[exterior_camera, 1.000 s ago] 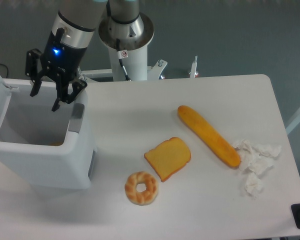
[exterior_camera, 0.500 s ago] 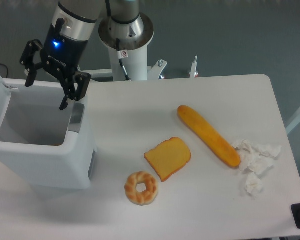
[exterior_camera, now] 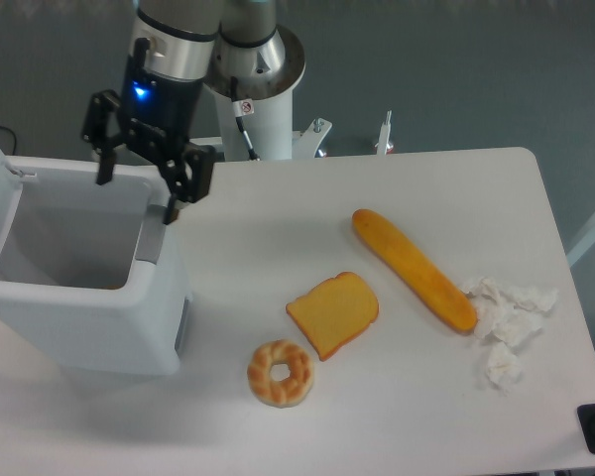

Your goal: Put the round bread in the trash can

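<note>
Gripper: black two-finger gripper (exterior_camera: 137, 196), fingers spread, nothing held, above bin's rear corner.
Bin: large white-grey rectangular plastic trash can (exterior_camera: 89, 322), lid open.
Bread: possibly an orange sliver inside.

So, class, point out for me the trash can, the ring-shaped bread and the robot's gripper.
trash can (exterior_camera: 89, 327): fixed camera view, on its white front wall.
ring-shaped bread (exterior_camera: 281, 373): fixed camera view, on its lower crust.
gripper (exterior_camera: 137, 195): fixed camera view, midway between its open fingertips.
</note>
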`<act>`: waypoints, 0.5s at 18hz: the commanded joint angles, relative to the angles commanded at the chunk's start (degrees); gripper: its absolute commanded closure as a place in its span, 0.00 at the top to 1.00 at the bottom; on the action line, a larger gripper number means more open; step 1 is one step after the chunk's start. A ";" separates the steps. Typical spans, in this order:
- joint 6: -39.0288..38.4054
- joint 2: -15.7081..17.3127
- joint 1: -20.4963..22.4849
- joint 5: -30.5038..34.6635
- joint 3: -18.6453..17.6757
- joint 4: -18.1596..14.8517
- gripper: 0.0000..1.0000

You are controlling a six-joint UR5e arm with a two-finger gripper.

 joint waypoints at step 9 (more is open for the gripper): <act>0.97 -1.23 0.18 18.63 0.88 -0.17 1.00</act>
